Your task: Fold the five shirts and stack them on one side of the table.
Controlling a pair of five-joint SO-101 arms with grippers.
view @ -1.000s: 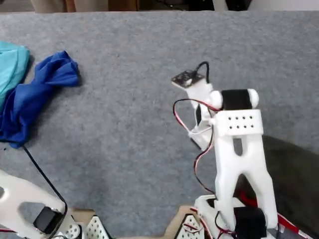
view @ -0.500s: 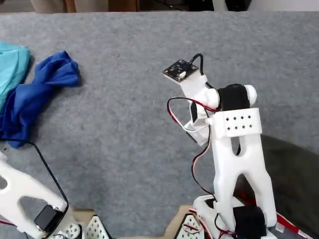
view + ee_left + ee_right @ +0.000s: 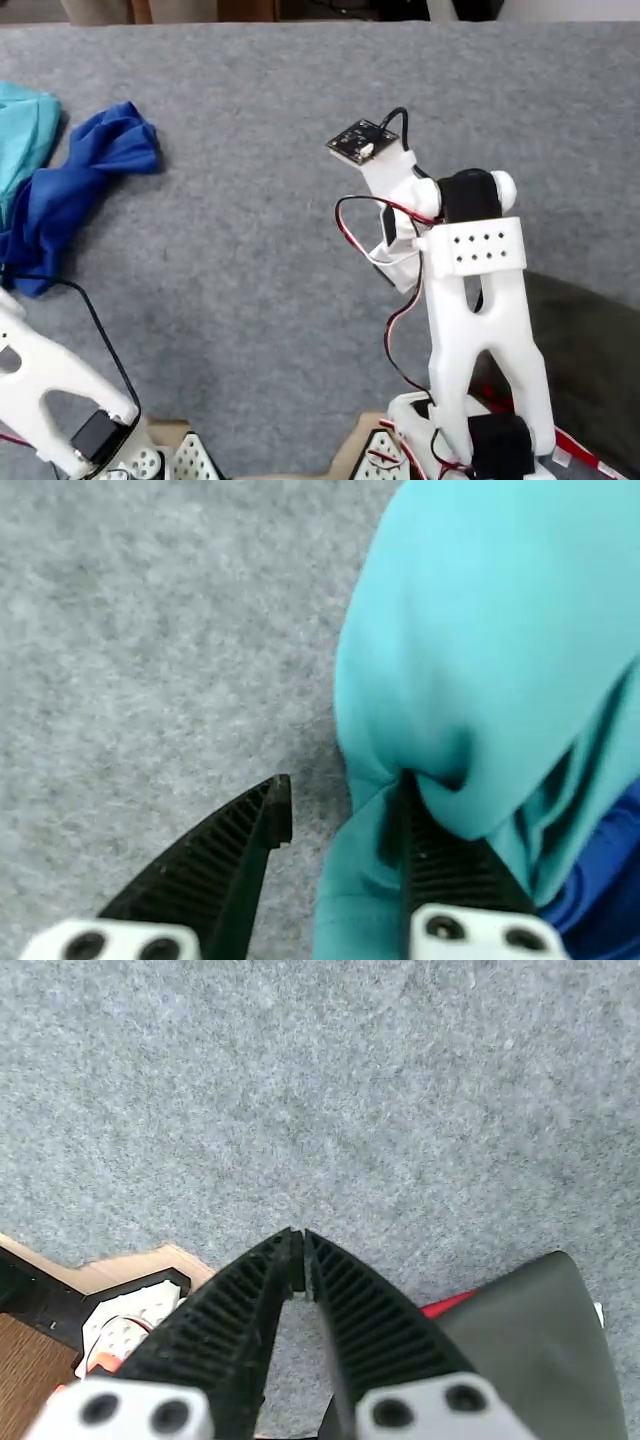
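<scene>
A smooth teal shirt [image 3: 480, 630] is lying bunched at the left edge of the fuzzy grey table [image 3: 250, 100], with a crumpled blue shirt [image 3: 80, 190] touching it on the right. The left gripper [image 3: 345, 790] is partly open and closing on the teal shirt, one ridged black finger pressing into a teal fold and the other hanging over bare felt. The right gripper [image 3: 300, 1240] is hanging closed and empty over open felt at centre-right, near a dark cloth [image 3: 590, 340] at the near right edge.
</scene>
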